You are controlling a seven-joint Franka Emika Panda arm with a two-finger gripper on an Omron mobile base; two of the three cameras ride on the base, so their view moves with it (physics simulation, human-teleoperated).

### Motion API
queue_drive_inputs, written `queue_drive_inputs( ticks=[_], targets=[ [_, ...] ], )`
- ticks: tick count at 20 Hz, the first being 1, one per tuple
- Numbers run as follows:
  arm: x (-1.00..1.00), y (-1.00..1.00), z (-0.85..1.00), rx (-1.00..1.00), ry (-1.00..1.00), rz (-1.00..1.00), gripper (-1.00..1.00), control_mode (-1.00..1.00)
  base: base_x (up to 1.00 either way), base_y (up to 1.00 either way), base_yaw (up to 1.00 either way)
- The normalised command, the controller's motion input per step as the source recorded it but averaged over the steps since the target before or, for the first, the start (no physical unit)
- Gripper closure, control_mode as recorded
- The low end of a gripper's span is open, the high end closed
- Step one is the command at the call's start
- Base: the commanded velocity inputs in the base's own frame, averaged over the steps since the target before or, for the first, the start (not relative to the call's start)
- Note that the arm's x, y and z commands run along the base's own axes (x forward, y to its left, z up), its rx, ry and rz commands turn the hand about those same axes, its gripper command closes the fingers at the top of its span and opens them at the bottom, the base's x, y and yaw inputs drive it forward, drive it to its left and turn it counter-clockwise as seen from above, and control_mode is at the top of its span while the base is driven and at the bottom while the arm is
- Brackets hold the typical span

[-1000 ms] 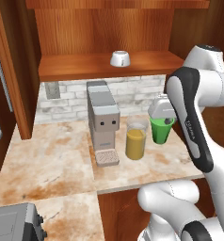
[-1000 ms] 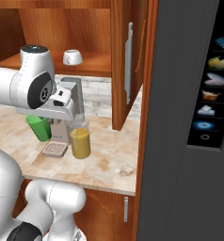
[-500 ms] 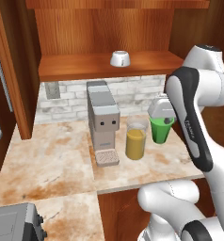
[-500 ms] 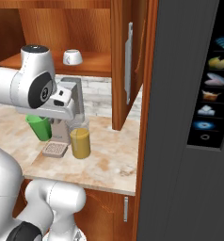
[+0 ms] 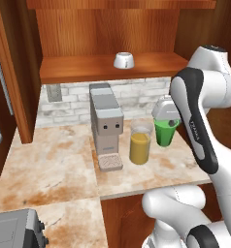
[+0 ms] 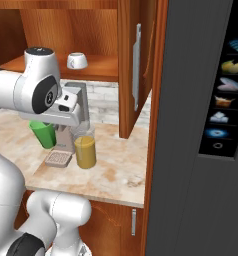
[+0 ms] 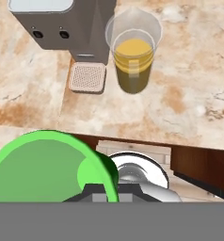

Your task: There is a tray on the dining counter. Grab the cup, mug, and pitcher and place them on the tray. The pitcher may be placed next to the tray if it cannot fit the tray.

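Left base view: the white arm reaches in from the right, and its two-finger gripper sits at the rim of the small bright green tapered cup. The cup is held in the air in front of the beige marble-look counter, in front of the white brick backsplash. Just to the left of the cup stands the tall clear glass pitcher with orange liquid. Left of the pitcher stands the grey box-shaped coffee machine, with its pale perforated drip tray at its foot. The short squat white mug sits upside-down on the reddish wood shelf above the counter. A grey appliance corner shows at the lower left.

Right base view: the arm's wrist covers the top of the green cup, which appears beside the coffee machine. The pitcher stands apart from the cup, farther back on the counter. The mug rests on the shelf. A dark panel with small icons fills the right side.

Hand view: the green cup lies directly at the fingers, its rim close to the camera. The fingers hold the cup by its wall. The pitcher and drip tray appear beyond.
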Motion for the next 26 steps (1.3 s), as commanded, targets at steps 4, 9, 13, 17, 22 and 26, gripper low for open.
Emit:
queue_drive_inputs(
  ticks=[4, 9, 13, 17, 22, 26],
  targets=[
    [0.00, 0.00, 0.00, 0.00, 0.00, 0.00, 1.00, 1.00, -0.01, -0.04, 0.00],
    [0.00, 0.00, 0.00, 0.00, 0.00, 0.00, 1.00, 1.00, -0.08, -0.28, 0.10],
    [0.00, 0.00, 0.00, 0.00, 0.00, 0.00, 1.00, 1.00, 0.00, -0.36, 0.30],
    [0.00, 0.00, 0.00, 0.00, 0.00, 0.00, 1.00, 1.00, 0.00, -0.18, 0.38],
    [0.00, 0.00, 0.00, 0.00, 0.00, 0.00, 1.00, 1.00, -0.07, 0.00, 0.36],
    [0.00, 0.00, 0.00, 0.00, 0.00, 0.00, 1.00, 1.00, -0.12, 0.00, 0.47]
  ],
)
